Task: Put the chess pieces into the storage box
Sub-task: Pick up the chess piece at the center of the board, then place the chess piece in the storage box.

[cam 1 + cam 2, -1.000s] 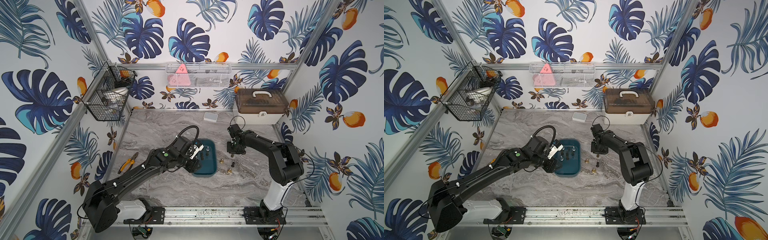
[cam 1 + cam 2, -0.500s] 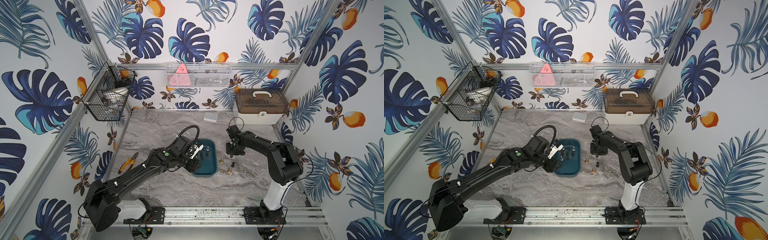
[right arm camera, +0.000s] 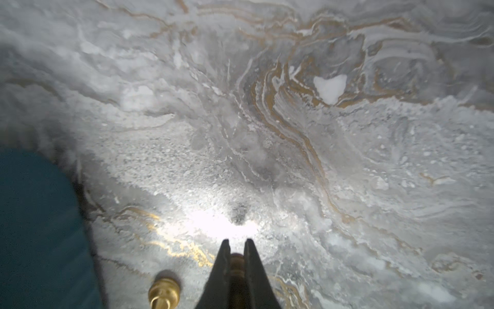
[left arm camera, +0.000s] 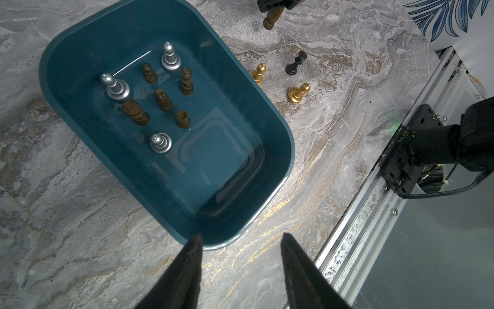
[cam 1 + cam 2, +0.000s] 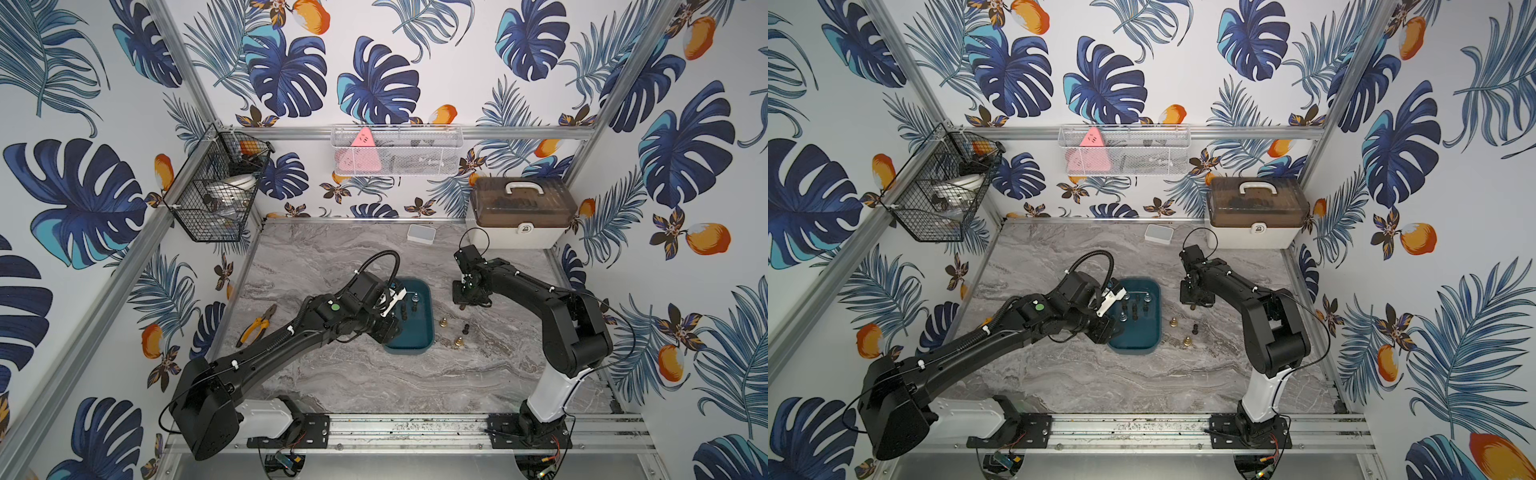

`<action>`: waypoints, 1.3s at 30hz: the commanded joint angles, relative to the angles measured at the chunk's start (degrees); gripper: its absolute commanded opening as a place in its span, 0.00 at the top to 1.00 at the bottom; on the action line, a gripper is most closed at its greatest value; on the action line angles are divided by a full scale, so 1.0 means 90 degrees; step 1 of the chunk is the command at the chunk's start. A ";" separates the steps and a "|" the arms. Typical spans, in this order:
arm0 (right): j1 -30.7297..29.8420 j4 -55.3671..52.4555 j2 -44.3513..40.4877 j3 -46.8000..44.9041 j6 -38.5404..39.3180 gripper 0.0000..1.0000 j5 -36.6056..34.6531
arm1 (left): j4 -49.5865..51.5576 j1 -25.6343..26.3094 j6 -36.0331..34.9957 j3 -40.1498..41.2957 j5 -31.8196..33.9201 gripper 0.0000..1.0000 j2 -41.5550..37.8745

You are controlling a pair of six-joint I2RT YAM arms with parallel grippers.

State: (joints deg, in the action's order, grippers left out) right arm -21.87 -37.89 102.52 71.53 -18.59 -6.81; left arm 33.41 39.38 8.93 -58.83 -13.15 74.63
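Brown chess piece [image 3: 236, 263], right pincer [image 3: 237, 242] clamped on it — plain at wrist

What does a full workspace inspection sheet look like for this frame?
Surface: grey marbled tabletop.
Job's things: storage box holds eight pieces, three silver pieces, five brown pieces; two gold pieces and one black piece stand on the table beside it.
Clutter: yellow-handled pliers, small white box, white case with brown lid.
Grippers: left gripper open by the box's rim; right gripper shut on a brown piece.
Cables: black hose loop on the left arm; thin loop by the right wrist.
Surroundings: leaf-print walls, black wire basket, white mesh shelf.
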 commanded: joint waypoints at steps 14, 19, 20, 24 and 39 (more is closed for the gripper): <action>-0.2118 -0.0868 -0.0194 0.1340 -0.0248 0.90 0.0429 | 0.0013 -0.0198 0.0075 0.0076 0.0717 0.47 -0.0435; -0.2424 -0.0717 0.0304 0.1416 -0.0271 0.90 0.0427 | -0.0118 -0.0401 0.0170 0.0180 0.0711 0.47 -0.0577; -0.2451 -0.0722 0.0419 0.1453 -0.0260 0.90 0.0365 | -0.0122 -0.0410 0.0180 0.0189 0.0701 0.47 -0.0587; -0.2482 -0.0692 0.0772 0.1544 -0.0229 0.90 0.0156 | -0.0076 -0.0415 0.0170 0.0180 0.0732 0.46 -0.0549; -0.2482 -0.0156 0.1298 0.1417 -0.0160 0.90 -0.0268 | -0.0021 -0.0420 0.0151 0.0164 0.0742 0.46 -0.0454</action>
State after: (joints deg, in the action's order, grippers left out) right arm -44.14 -41.41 113.58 84.33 -20.34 -8.01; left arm 33.08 35.68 10.46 -57.04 -6.39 70.35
